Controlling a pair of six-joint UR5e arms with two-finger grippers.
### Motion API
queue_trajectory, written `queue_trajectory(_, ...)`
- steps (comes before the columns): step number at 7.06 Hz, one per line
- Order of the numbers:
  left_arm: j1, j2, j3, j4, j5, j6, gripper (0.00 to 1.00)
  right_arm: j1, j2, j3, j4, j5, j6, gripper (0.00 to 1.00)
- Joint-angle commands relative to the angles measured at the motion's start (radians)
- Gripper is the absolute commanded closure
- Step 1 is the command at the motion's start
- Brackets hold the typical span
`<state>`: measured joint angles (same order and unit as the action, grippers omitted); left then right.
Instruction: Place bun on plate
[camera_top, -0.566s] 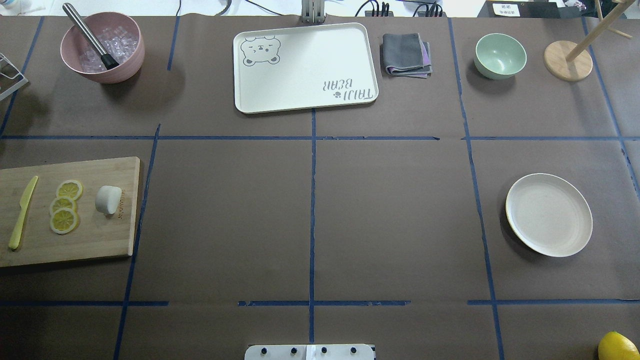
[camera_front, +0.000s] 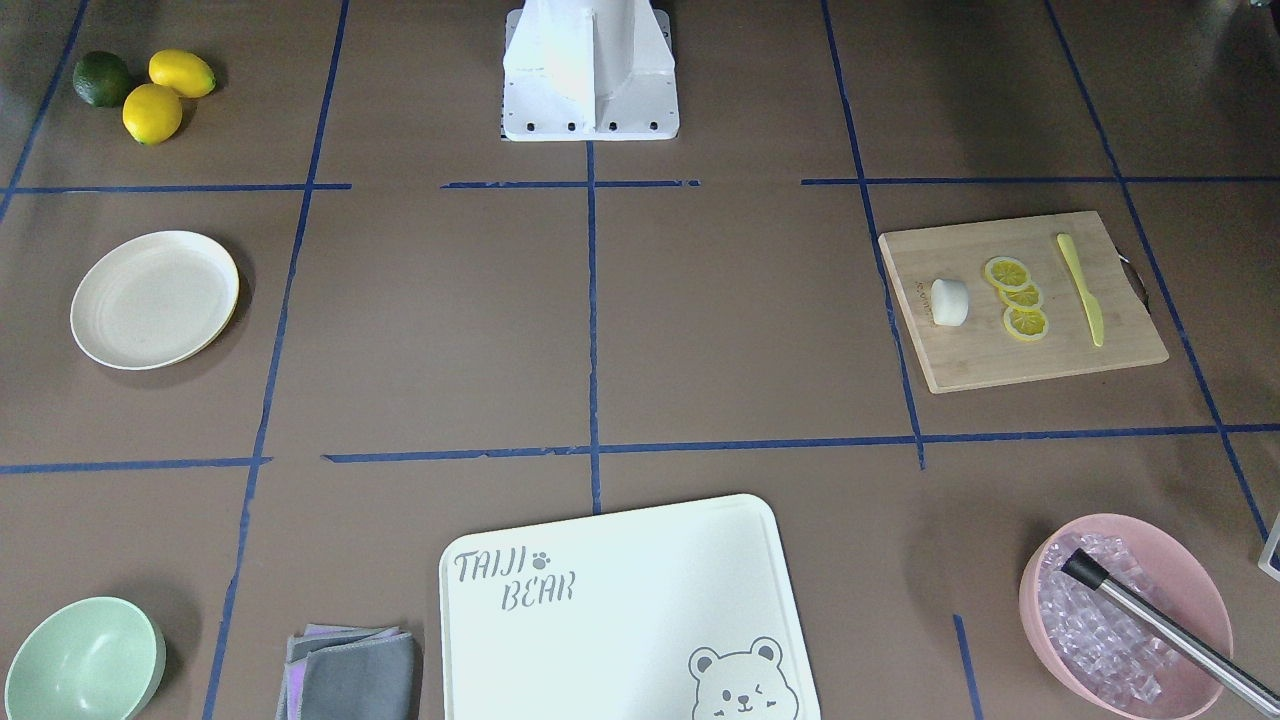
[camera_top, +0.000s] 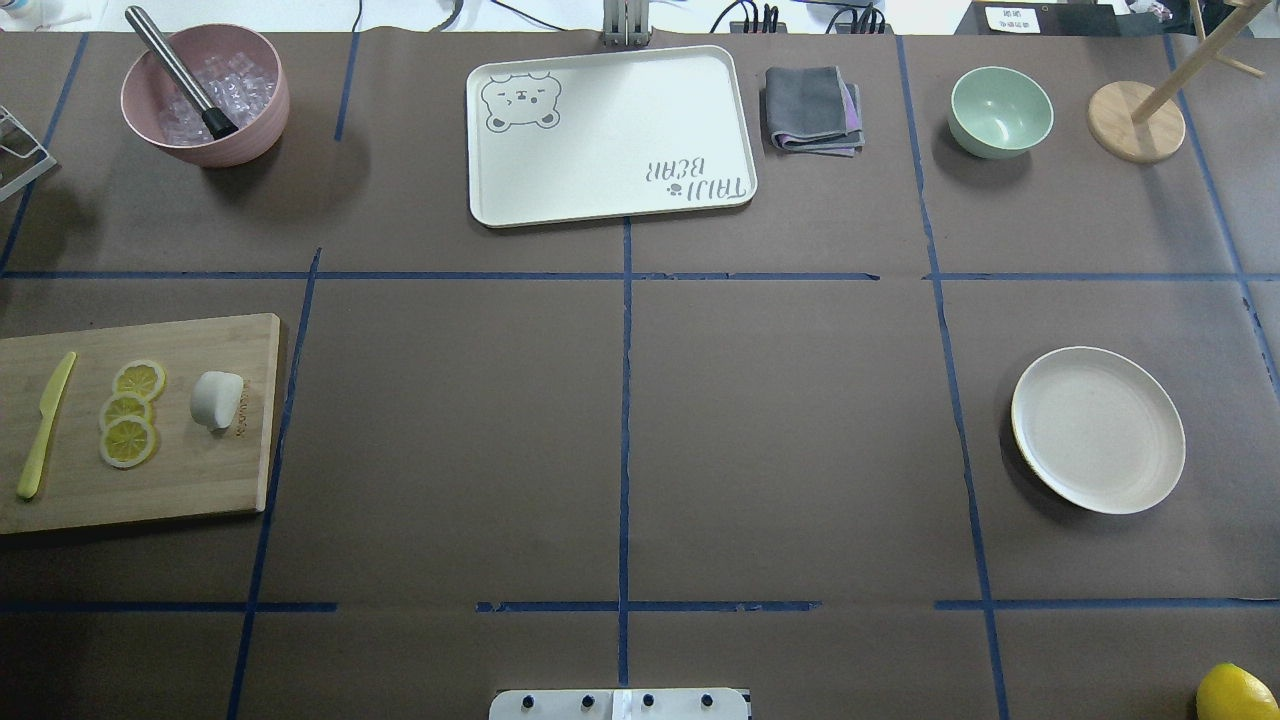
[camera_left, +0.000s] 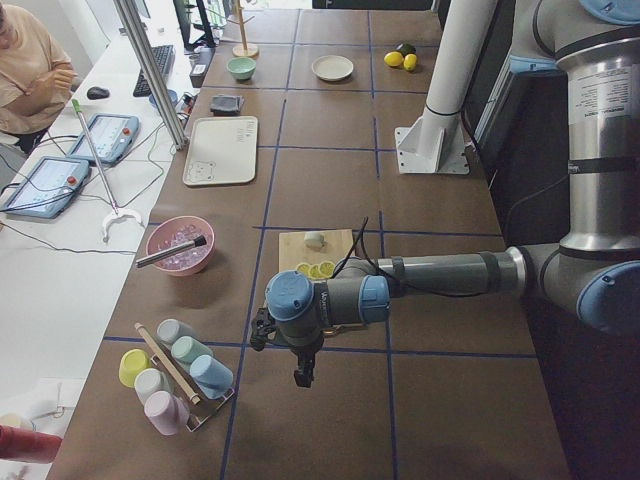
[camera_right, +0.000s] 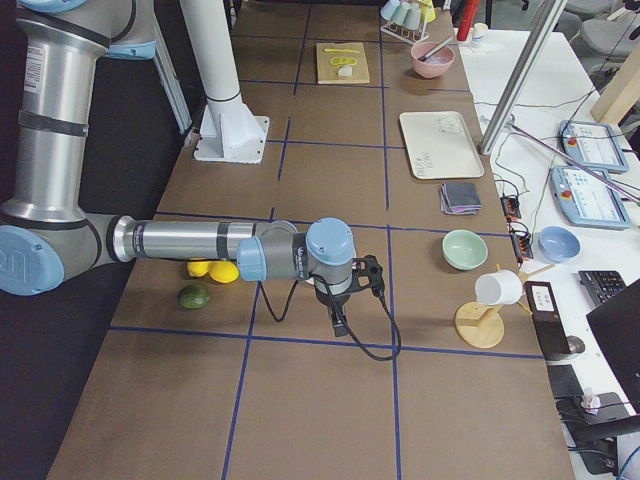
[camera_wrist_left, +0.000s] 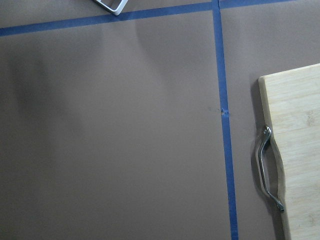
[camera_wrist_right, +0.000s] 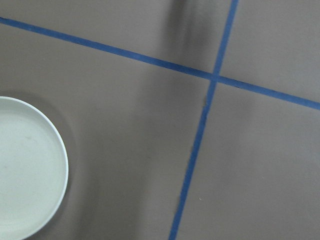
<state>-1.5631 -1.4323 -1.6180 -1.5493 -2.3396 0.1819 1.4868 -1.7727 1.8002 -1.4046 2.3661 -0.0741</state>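
Note:
The white bun (camera_top: 217, 399) lies on a wooden cutting board (camera_top: 180, 485) at the table's left, beside lemon slices (camera_top: 129, 418). From the front the bun (camera_front: 949, 302) rests near the board's inner edge. The cream plate (camera_top: 1098, 430) sits bare on the table's right; its rim (camera_wrist_right: 64, 165) shows in the right wrist view. My left gripper (camera_left: 299, 381) hangs past the board's outer end, shown only in the left side view, and I cannot tell whether it is open or closed. My right gripper (camera_right: 340, 328) hovers beyond the plate's side of the table, shown only in the right side view, whether open or closed also unreadable.
A pink bowl (camera_top: 205, 95) of ice with a metal tool, a white bear board (camera_top: 610, 135), a folded grey cloth (camera_top: 813, 108), a mint bowl (camera_top: 1000, 112) and a wooden stand (camera_top: 1136, 122) line the far edge. A yellow knife (camera_top: 45, 425) lies on the board. Lemons and a lime (camera_front: 140, 85) sit near the plate.

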Motion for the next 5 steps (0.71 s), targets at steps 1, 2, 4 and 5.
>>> queue_trajectory(1, 0.001, 0.001, 0.001, 0.000, 0.000, -0.001, 0.00, -0.155, 0.031, -0.034, 0.227, 0.015, 0.281, 0.00)
queue_trajectory(2, 0.000, 0.001, 0.001, 0.000, -0.001, -0.001, 0.00, -0.210, 0.030, -0.063, 0.374, 0.007, 0.485, 0.00)
queue_trajectory(4, 0.000, 0.003, 0.001, 0.000, -0.001, -0.001, 0.00, -0.395, 0.030, -0.085, 0.542, -0.139, 0.790, 0.00)
queue_trajectory(5, 0.000, 0.003, 0.000, 0.000, -0.001, -0.001, 0.00, -0.463, 0.030, -0.114, 0.612, -0.192, 0.854, 0.00)
